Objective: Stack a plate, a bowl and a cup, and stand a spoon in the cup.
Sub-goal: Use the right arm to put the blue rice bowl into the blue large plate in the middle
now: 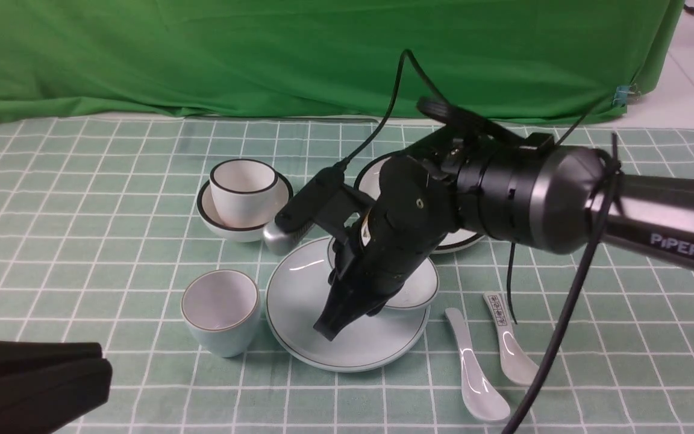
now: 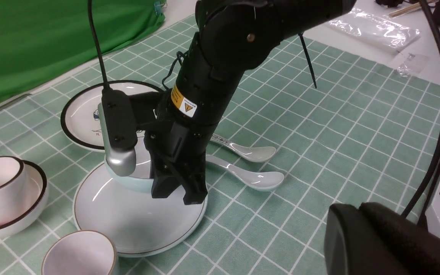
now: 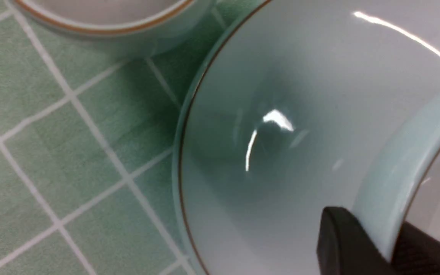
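The pale blue-green plate (image 1: 299, 301) (image 2: 128, 225) (image 3: 281, 95) lies mid-table. The bowl (image 1: 419, 289) (image 2: 136, 183) (image 3: 395, 172) sits off-centre over the plate's far right part. My right gripper (image 1: 347, 319) (image 2: 178, 194) (image 3: 392, 244) is shut on the bowl's rim wall, one finger (image 3: 342, 240) outside and one inside. The cup (image 1: 220, 307) (image 2: 78, 256) (image 3: 109, 19) stands upright just left of the plate. The plain white spoon (image 1: 473, 374) (image 2: 250, 175) lies right of the plate. My left gripper (image 1: 100, 367) (image 2: 353, 214) is shut and empty at the near left.
A black-rimmed white cup (image 1: 243, 190) stands in a black-rimmed bowl (image 1: 226, 223) behind the plate on the left. A black-rimmed cartoon plate (image 1: 455, 238) lies behind, under my right arm. A spoon with printed marks (image 1: 506, 343) lies beside the plain one. A green backdrop hangs at the far edge.
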### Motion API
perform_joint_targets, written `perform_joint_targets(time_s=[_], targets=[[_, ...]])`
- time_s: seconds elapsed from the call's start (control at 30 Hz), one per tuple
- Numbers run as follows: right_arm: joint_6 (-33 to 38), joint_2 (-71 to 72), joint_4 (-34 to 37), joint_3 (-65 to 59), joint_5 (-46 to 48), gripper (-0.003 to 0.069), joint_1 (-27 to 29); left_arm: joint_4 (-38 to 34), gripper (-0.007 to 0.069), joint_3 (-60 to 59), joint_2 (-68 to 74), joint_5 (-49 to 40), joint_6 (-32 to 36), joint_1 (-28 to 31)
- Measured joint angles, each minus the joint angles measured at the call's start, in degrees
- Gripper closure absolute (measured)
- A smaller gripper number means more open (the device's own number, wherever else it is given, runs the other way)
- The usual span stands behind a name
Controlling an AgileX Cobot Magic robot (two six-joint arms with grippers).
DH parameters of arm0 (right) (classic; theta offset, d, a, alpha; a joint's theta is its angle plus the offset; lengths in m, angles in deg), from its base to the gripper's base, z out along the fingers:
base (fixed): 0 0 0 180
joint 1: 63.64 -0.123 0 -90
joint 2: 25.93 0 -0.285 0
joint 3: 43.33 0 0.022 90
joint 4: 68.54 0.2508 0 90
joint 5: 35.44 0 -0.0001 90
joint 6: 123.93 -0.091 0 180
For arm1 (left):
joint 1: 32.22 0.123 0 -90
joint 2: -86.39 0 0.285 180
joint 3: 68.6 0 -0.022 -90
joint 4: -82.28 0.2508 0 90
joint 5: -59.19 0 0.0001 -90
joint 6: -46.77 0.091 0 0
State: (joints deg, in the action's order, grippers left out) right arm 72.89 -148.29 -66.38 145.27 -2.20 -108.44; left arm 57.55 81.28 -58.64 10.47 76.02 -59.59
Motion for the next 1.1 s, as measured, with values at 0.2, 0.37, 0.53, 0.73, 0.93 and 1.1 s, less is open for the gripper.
perform_joint_targets(time_s=[0.2,0.37,0.53,0.73,0.93,1.1], targets=[[-0.51,-0.30,0.08,0.00,-1.75,0.0582,-0.50,0.23,0.0611,0.00,0.00,0.00,0.05,0.00],[-0.79,-0.30,0.35,0.00,-2.27,0.0582,-1.27,0.36,0.0611,0.00,0.00,0.00,0.05,0.00],[-0.80,-0.30,0.45,-0.04,-3.91,0.0578,-1.78,0.43,0.0611,0.00,0.00,0.00,0.05,0.00],[-1.13,-0.30,0.44,-0.12,-6.03,0.0500,-1.90,0.48,0.0611,0.00,0.00,0.00,0.05,0.00],[-1.86,-0.30,0.44,-0.12,-5.73,0.0385,-1.90,0.48,0.0611,0.00,0.00,-0.29,-0.01,0.00],[-4.13,-0.30,0.44,-0.12,-4.05,0.0375,-1.90,0.54,0.0611,0.00,0.00,-0.69,-0.02,0.00]])
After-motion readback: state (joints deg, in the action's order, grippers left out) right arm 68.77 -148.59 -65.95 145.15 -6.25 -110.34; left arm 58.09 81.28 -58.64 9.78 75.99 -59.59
